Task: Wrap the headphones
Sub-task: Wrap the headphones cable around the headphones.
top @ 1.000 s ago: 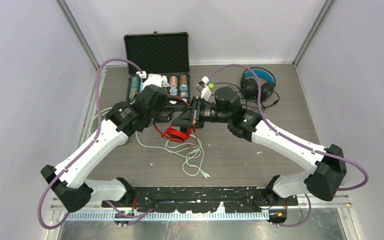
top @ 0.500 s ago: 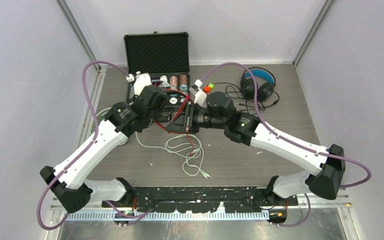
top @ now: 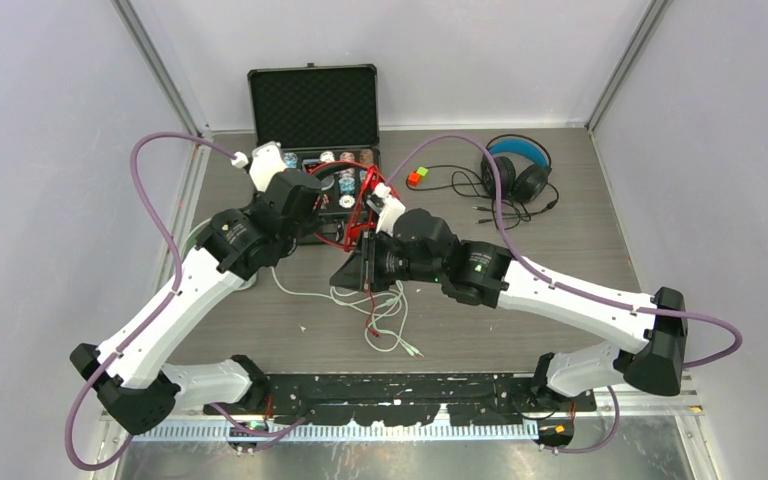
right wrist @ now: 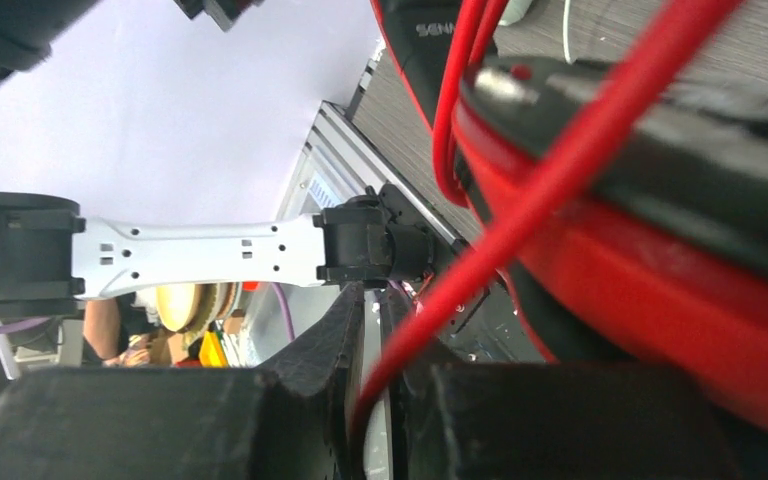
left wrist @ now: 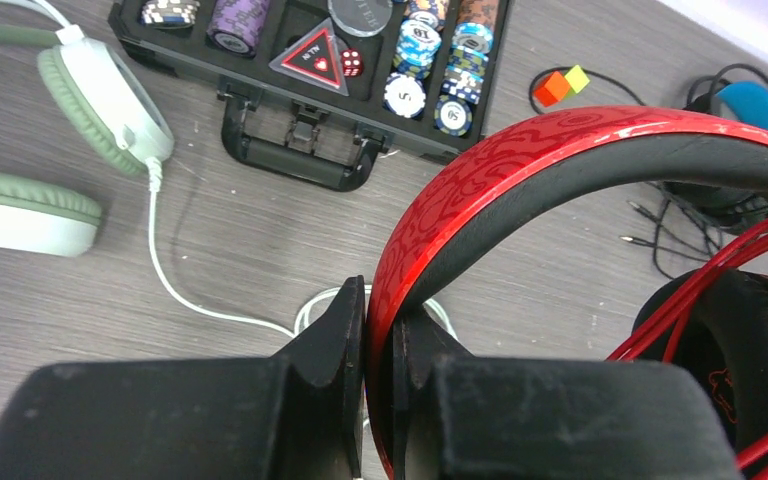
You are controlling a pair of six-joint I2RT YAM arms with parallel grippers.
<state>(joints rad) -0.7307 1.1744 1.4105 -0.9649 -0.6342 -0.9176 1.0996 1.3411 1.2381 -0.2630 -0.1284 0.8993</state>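
Red headphones (top: 345,200) held up off the bench (top: 580,250): a second ago they hang in front of the poker case (top: 312,105); now they hang raised above its front edge.

Left end effector (left wrist: 380,330) is clamped on the red headband (left wrist: 560,150), jaws tight on either face.

Right end effector (right wrist: 375,310) has swung from beside the headphones to below them, nearer the arm bases. Its fingers stand close together with the red cable (right wrist: 560,170) running between them, which reads as a pinch on the cable.

Judgement: the cable is being drawn out for winding. A few strands already cross the earcup (left wrist: 730,340), so several wraps look made, the winding not finished.

Poker case is open, foam lid upright. Its tray holds stacked poker chips (left wrist: 415,70), a red die (left wrist: 352,65) and a triangular plaque (left wrist: 312,62). No headphones are in it.

Mint-green headphones (left wrist: 110,100) sit on the bench left, their white cable (top: 360,300) sprawled loose. Black headphones with blue headband (top: 515,170) sit far right, cable also loose.
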